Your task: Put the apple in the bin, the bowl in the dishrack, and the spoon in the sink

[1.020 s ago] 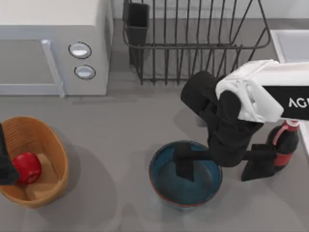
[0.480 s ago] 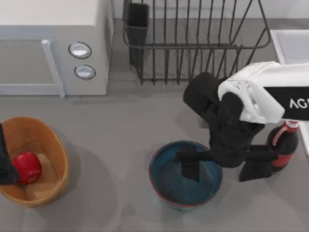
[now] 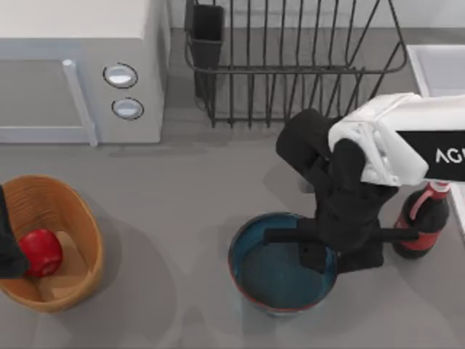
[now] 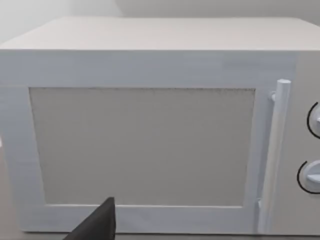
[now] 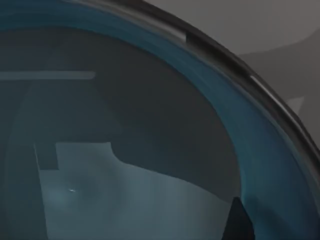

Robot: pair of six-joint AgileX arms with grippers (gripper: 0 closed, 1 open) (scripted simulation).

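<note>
While the right arm works over the bowl, the scene reads as follows.

Right gripper: at 5 o'clock on the bench, lowered onto the right-hand rim of the bowl. One finger sits inside the bowl, the other just outside its wall, so the jaws are pinching the rim between them.
Bowl: blue, upright on the bench at 5 o'clock, in front of the dishrack. The right wrist view looks into its blue interior, with a dark fingertip inside the wall.
Dishrack: dark wire rack at 12 o'clock; utensil cup at its left corner.
Apple: red, lying inside the bin.
Bin: wicker basket at 8 o'clock, at the left edge of the bench.
Sink: white basin at 2 o'clock, at the right edge of the top view.
Left gripper: parked at 9 o'clock, over the left edge of the bin; state of its jaws cannot be told.
Microwave: white, two round knobs, at 10 o'clock; the left wrist view faces its door.
Bottle: dark, red cap, at 4 o'clock, just right of the right gripper.
Bench: grey surface.
</note>
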